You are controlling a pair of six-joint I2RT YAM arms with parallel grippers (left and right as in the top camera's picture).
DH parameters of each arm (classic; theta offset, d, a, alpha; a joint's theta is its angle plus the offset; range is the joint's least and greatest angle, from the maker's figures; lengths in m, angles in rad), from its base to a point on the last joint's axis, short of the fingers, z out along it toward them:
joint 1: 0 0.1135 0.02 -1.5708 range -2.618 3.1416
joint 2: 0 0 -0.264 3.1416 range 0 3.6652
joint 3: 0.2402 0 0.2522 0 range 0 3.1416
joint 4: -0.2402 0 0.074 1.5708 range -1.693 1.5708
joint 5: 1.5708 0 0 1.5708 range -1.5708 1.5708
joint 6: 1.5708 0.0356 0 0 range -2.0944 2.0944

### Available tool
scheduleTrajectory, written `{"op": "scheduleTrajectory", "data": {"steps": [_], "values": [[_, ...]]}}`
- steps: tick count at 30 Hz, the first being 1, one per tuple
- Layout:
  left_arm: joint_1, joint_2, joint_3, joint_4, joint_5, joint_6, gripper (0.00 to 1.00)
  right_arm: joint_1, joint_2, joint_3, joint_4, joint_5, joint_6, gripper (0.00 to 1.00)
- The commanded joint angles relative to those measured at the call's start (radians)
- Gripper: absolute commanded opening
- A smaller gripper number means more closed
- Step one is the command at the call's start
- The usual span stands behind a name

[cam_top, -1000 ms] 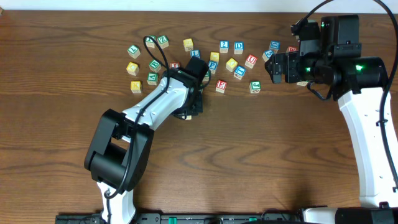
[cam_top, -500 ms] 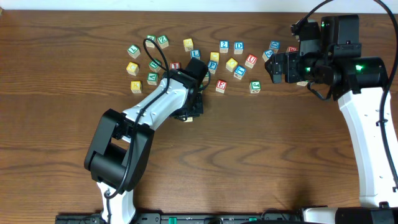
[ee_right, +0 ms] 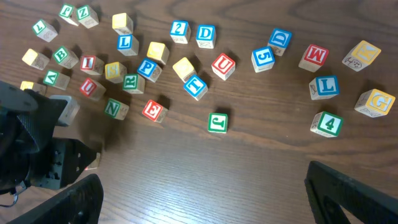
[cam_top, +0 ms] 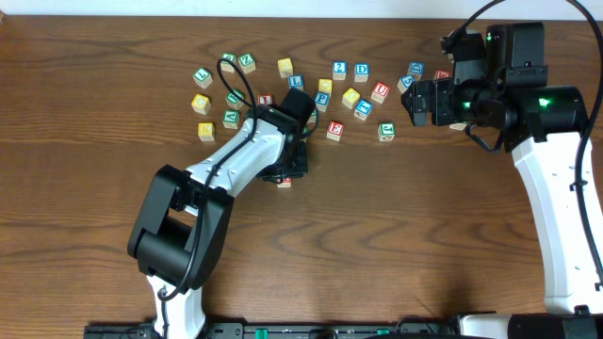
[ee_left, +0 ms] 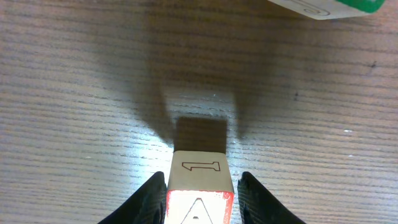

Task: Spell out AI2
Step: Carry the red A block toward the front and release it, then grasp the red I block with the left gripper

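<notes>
My left gripper (cam_top: 288, 168) is opening around a wooden block with a red letter A (ee_left: 199, 198). A "1" shows on the block's far face. It stands on the bare wood with its shadow beside it, in front of the block cluster; its edge shows below the gripper in the overhead view (cam_top: 284, 182). A blue "2" block (cam_top: 339, 69) lies at the back of the cluster, also in the right wrist view (ee_right: 179, 29). A red block that looks like an I (ee_right: 89, 63) lies at the cluster's left. My right gripper (cam_top: 419, 102) is wide open and empty, above the cluster's right end.
Several more letter and number blocks are scattered across the back of the wooden table (cam_top: 396, 217), from a green L (cam_top: 202, 76) to an M (ee_right: 313, 56) and a 4 (ee_right: 327, 124). A green-edged block (ee_left: 329, 6) lies just beyond the A block.
My left gripper has opened slightly around the A block. The right arm has not moved.
</notes>
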Motion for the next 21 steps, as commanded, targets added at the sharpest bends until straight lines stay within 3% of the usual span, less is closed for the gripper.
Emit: {"op": "scheduleTrajectory", "data": {"steps": [1,2,5,12,21], "values": [[0.003,-0.009,0.019,-0.005,0.006,0.045,0.47,0.003,0.003,0.019,0.002,-0.006,0.002,0.99],[0.009,-0.012,0.04,-0.016,0.006,0.058,0.53,0.003,0.003,0.019,0.003,-0.006,0.002,0.99],[0.034,-0.028,0.116,-0.059,0.006,0.107,0.59,0.003,0.003,0.019,0.009,-0.006,0.002,0.99],[0.113,-0.059,0.395,-0.161,0.005,0.238,0.61,0.003,0.003,0.019,0.011,-0.006,0.002,0.99],[0.199,-0.004,0.475,0.035,-0.067,0.293,0.61,0.003,0.003,0.019,0.008,-0.006,0.001,0.99]]}}
